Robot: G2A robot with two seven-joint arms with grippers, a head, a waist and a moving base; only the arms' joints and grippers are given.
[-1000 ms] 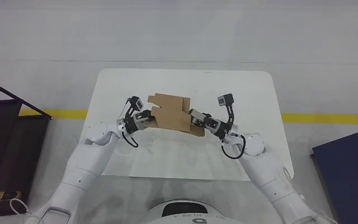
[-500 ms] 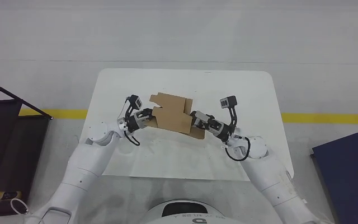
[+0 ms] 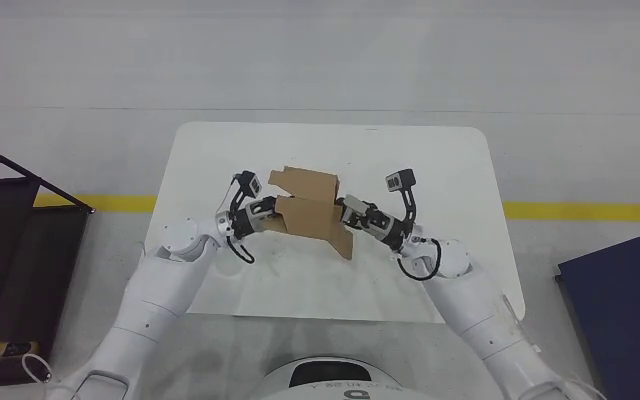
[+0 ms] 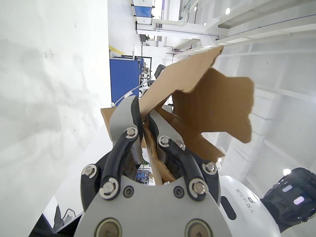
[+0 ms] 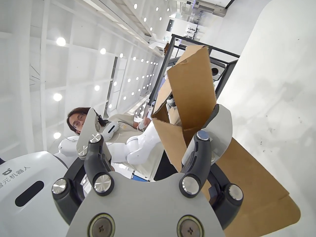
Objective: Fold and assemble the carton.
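Observation:
The brown carton (image 3: 311, 208) is held above the white table (image 3: 420, 160), partly opened into a sleeve, with flaps sticking out at both ends. My left gripper (image 3: 267, 213) is at its left end, shut on a cardboard panel (image 4: 172, 87); the black pads (image 4: 135, 114) pinch the edge. My right gripper (image 3: 347, 212) is at the right end, open. One of its fingers (image 5: 219, 122) lies against the outside of a carton wall (image 5: 192, 92), the other finger (image 5: 88, 124) stands well clear. A lower flap (image 3: 345, 244) hangs toward the table.
The table's bare white top surrounds the carton on all sides. A dark frame (image 3: 30, 230) stands on the floor left of the table. A yellow floor line (image 3: 570, 211) runs behind both sides.
Both grippers have drawn closer together. The carton has been squeezed from a flatter sheet into a narrower, more raised shape, and its lower right flap now points down.

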